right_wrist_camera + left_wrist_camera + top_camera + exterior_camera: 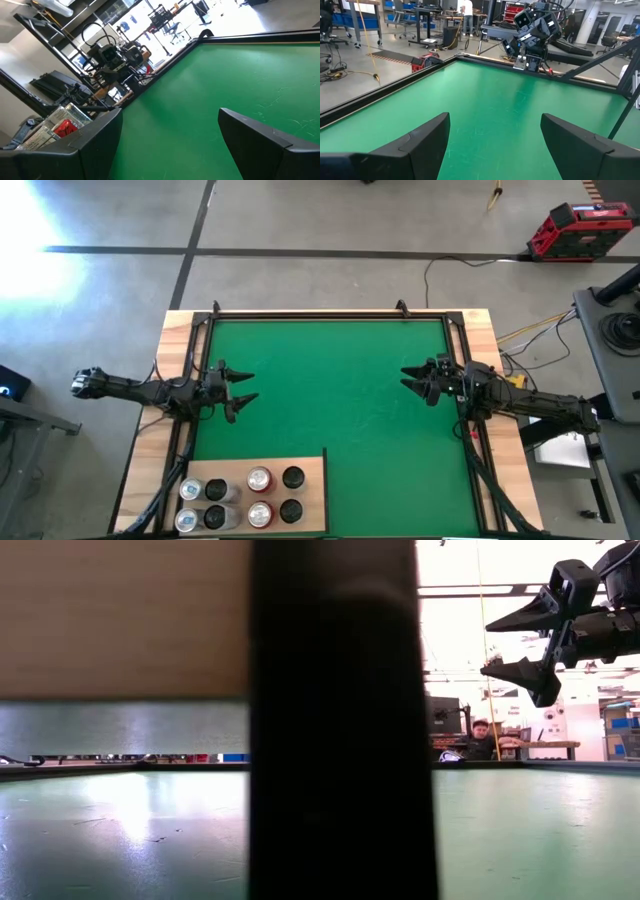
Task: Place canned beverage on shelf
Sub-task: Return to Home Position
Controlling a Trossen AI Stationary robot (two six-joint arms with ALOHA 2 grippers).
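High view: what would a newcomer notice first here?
A pale wooden shelf at the picture's lower left holds eight cans in two tidy rows. Across the green mat, the left gripper and right gripper face each other, both open and empty.

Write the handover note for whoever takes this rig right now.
Left gripper: open, empty, above the left side of the mat.
Right gripper: open, empty, above the mat's right side.
Shelf: lower left in the high view, with eight cans upright on it in two rows of four.
Done: no can shows off the shelf.
Left: probably only parking both arms.
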